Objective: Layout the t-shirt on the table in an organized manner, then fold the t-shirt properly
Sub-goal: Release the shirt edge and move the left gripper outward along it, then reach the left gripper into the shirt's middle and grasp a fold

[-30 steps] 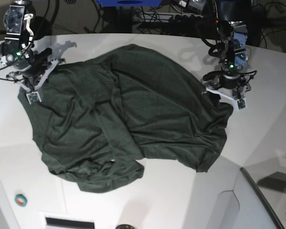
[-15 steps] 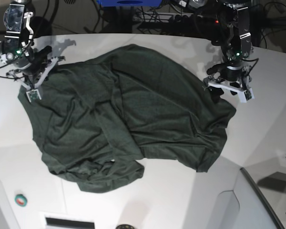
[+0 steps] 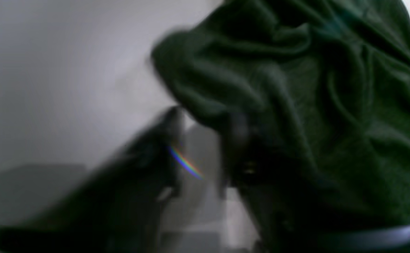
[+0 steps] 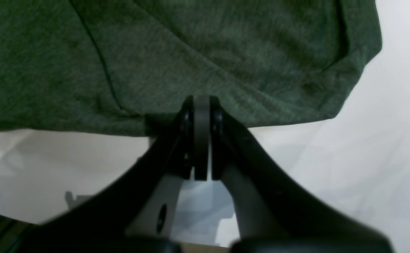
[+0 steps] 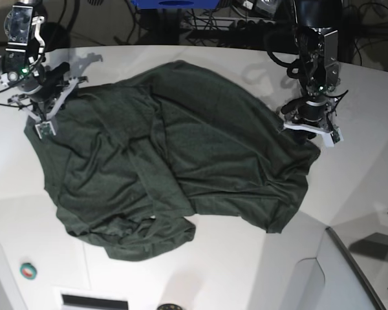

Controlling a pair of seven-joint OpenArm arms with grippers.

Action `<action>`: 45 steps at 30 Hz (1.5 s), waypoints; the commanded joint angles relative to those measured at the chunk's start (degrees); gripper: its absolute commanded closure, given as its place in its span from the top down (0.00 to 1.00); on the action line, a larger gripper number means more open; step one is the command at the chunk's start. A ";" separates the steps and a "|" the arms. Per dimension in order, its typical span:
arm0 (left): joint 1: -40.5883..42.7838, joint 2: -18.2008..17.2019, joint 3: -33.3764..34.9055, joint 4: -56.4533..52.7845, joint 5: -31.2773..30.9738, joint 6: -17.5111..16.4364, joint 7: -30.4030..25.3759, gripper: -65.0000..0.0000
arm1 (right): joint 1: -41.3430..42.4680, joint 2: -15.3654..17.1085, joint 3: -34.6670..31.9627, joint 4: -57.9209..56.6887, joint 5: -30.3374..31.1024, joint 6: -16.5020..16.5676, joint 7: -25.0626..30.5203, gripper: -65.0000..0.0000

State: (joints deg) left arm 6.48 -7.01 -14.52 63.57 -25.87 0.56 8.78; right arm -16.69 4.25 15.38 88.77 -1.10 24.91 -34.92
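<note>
Tension should stay even; right gripper [image 4: 201, 140] clamped on t-shirt [image 5: 174, 155] hem; left gripper [image 5: 308, 128] grip unclear.

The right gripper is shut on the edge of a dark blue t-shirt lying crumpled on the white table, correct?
Not quite: the t-shirt is dark green, not blue, as the right wrist view shows. The right gripper is indeed shut on its edge, over the white table.

The plain dark green thin-cloth t-shirt [image 5: 174, 155] is spread rumpled across the large glossy white table [image 5: 355, 174]; each far corner is met by a gripper.
</note>
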 commanded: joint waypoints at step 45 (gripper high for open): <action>12.29 3.88 -12.86 27.46 -0.55 0.37 15.80 0.62 | 0.47 0.36 0.05 0.68 0.18 -0.16 0.94 0.00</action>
State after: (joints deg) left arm 18.81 -2.72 -27.20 90.39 -26.22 1.08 25.45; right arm -16.69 4.25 15.38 88.75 -1.13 24.91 -34.92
